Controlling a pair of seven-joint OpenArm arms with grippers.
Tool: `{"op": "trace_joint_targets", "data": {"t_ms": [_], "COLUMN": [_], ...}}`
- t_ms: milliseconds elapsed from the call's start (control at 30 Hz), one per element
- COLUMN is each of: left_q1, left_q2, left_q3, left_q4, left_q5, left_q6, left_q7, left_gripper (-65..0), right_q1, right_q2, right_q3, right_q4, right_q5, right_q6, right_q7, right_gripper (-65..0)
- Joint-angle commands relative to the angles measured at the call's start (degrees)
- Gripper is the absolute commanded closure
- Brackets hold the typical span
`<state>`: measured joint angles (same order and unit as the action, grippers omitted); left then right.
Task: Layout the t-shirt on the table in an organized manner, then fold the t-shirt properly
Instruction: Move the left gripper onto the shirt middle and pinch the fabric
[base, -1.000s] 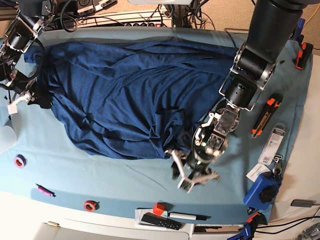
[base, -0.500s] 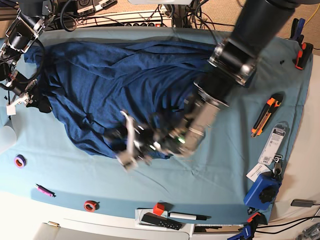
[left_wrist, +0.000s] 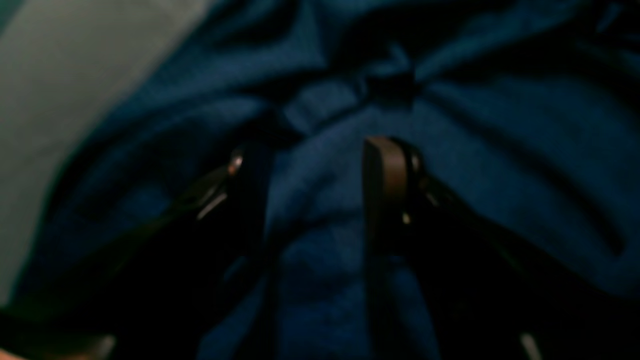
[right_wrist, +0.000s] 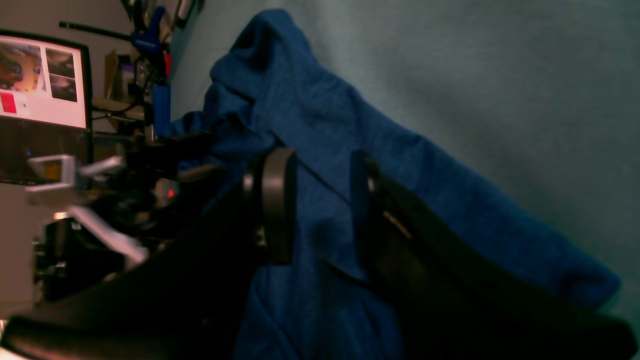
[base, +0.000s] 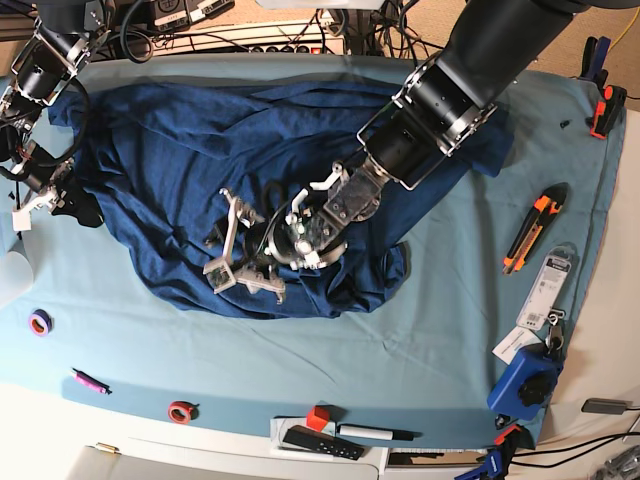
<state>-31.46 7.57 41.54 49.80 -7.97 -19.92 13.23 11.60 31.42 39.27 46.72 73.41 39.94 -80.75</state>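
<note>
While the wrinkled navy-blue knit t-shirt (base: 200, 170) sprawls over the teal-clothed table (base: 440, 330), the left gripper (base: 235, 262) hovers parted at frame centre, fabric beneath (contact unclear); the right gripper (right_wrist: 315, 205), half-spread, straddles a shirt edge at left.

No text, label or number is legible in any view; all too small or blurred.
</note>
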Motion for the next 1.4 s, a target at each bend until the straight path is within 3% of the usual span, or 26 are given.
{"op": "trace_joint_targets", "data": {"t_ms": [0, 200, 400, 567, 800, 933, 1033, 1133, 1200, 1267, 1367], "left_q1": [-1.86, -1.88, -1.88, -1.88, -1.88, -1.88, -1.88, -1.86, -1.86, -1.86, -1.88], "left_q2": [1.43, 1.43, 1.43, 1.43, 1.43, 1.43, 1.43, 1.43, 1.25, 0.79, 0.04], "left_q3": [0.61, 2.62, 2.62, 2.58, 2.54, 2.54, 2.54, 2.54, 2.54, 2.54, 2.54], "left_q4": [0.22, -1.27, -1.29, -1.29, -1.29, -1.29, -1.27, -1.27, -1.27, -1.27, -1.27], "left_q5": [-0.33, -0.33, -0.33, -0.33, -0.35, -0.33, -0.35, -0.35, -0.35, -0.35, -0.35], "left_q6": [0.35, 3.08, 3.63, 3.61, 3.61, 3.61, 3.63, 3.63, 3.63, 3.63, 3.63], "left_q7": [-2.89, -7.48, -7.69, -6.95, -5.09, -5.05, -4.31, -3.82, -3.82, -3.85, -4.09], "left_gripper": [-29.3, -29.3, -29.3, -29.4, -29.4, -29.4, -29.4, -29.4, -29.4, -29.4, -29.4], "right_q1": [0.96, 0.96, 2.62, 5.64, 4.33, 0.02, -3.56, -6.51, -7.72, -8.07, -7.91], "right_q2": [1.73, 0.90, -2.27, -4.98, -9.79, -11.39, -12.55, -12.68, -12.70, -12.70, -12.70], "right_q3": [0.22, 0.22, 0.20, 0.15, -3.67, -11.32, -17.64, -22.49, -24.48, -25.86, -27.39], "right_q4": [0.87, 0.87, 1.11, 7.74, 25.44, 33.53, 38.99, 42.73, 44.19, 44.87, 44.92], "right_q5": [1.62, 1.62, 3.78, 3.28, -13.77, -19.06, -28.50, -41.27, -48.63, -53.31, -56.59], "right_q6": [0.06, 0.06, 0.06, 0.06, 0.06, 0.06, 0.06, 0.06, -3.06, -6.01, -7.93], "right_q7": [0.75, 0.75, 0.75, 0.75, 0.75, 0.75, 0.75, 8.37, 13.44, 16.02, 18.12], "right_gripper": [-18.6, -18.6, -18.6, -18.6, -18.6, -18.6, -18.6, -18.6, -18.6, -18.6, -18.6]}}
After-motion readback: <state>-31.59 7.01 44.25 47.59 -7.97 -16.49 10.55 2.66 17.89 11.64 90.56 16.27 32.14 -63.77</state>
